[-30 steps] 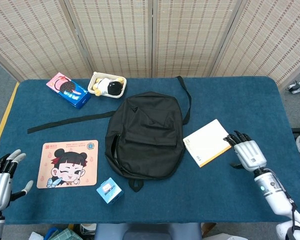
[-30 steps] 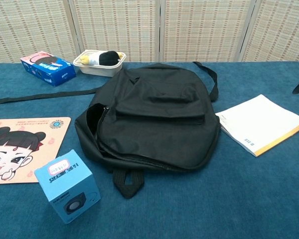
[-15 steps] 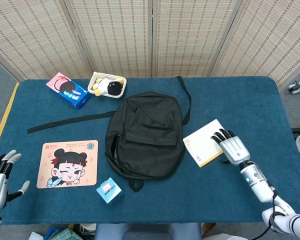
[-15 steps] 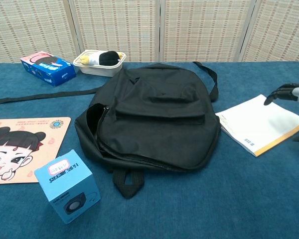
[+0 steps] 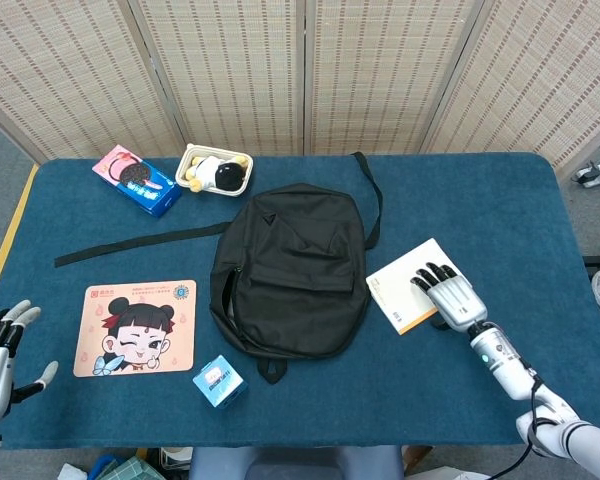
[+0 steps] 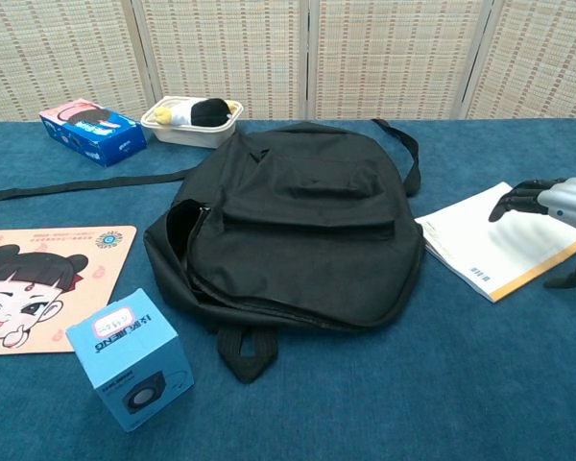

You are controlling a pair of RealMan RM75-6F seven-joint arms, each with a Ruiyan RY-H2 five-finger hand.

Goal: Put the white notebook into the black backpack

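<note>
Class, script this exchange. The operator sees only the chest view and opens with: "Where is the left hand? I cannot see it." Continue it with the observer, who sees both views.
Observer: The left hand shows in the head view by the near left corner of the table, fingers spread, holding nothing.
Operator: Is it touching the cartoon mouse pad?
Observer: No, it sits left of the mouse pad, apart from it.
Operator: My view cuts off the right arm. How does it come in?
Observer: The right hand is over the white notebook, and its forearm runs back toward the near right corner.
</note>
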